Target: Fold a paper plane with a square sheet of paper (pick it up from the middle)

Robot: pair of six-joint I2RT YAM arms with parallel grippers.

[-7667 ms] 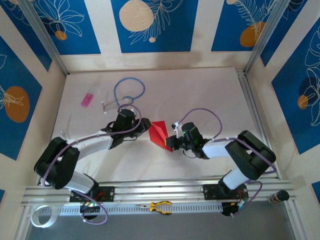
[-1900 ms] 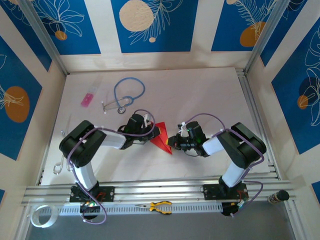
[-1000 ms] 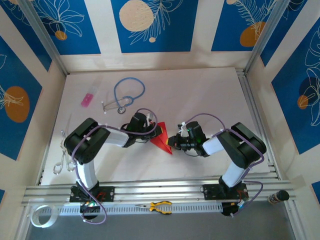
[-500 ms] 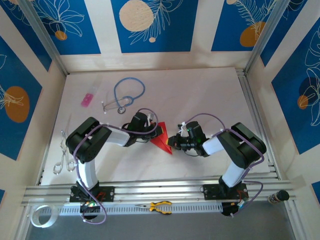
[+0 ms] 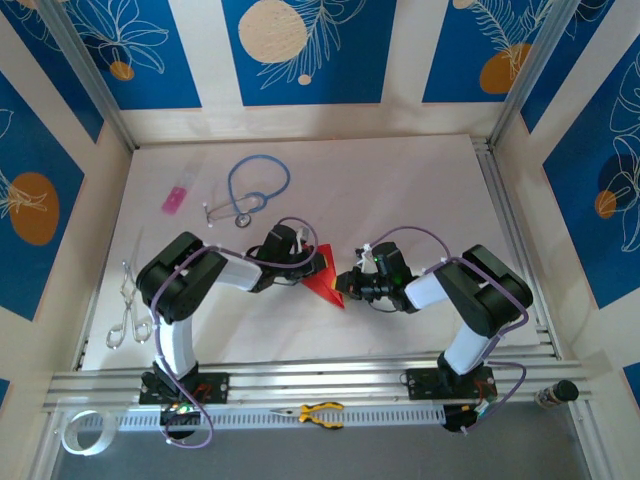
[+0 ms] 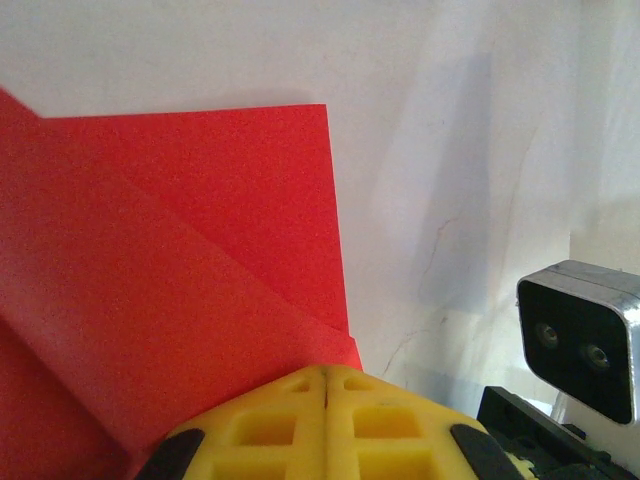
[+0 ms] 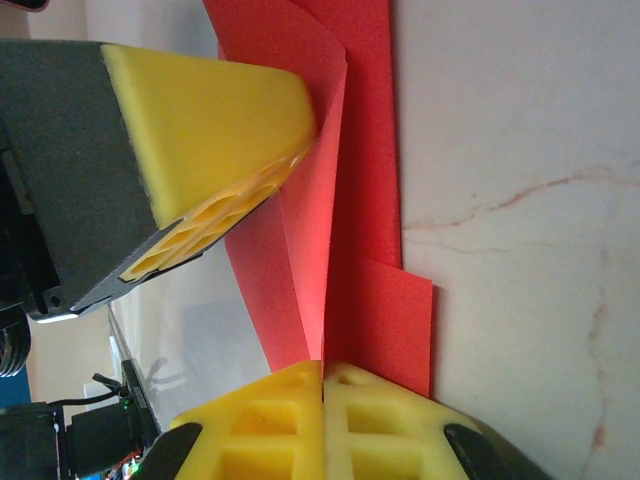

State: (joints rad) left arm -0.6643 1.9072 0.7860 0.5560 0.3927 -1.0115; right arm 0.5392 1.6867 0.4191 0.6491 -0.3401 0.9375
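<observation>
- Orange-handled metal pliers (image 5: 320, 412) and a white tape roll (image 5: 82, 432) are lying by the front rail, out of the working area.
- Silver metal scissors (image 5: 125, 312) are lying at the left edge of the white marbled tabletop (image 5: 400, 190), well apart from the folding.
- The black-and-yellow right gripper (image 7: 322, 372) is clamping a raised flap of the thin bright red paper sheet (image 7: 300, 230). The flap is standing upright out of its closed jaws, probably lifted so it can be turned over for a crease.
- The black-and-yellow left gripper (image 6: 325, 385) is clenched too, its tip touching the flap from the opposite side. It is likely bracing or pressing, but I cannot tell if any paper is pinched.
- The sheet is sitting mid-table between both grippers, with its lower layers lying flat and overlapping.
- It is looking partly folded, with no slim dart shape yet.
- A blue-tubed stethoscope (image 5: 255, 185) and a small pink rectangular item (image 5: 175, 199) are lying farther back, unused.
</observation>
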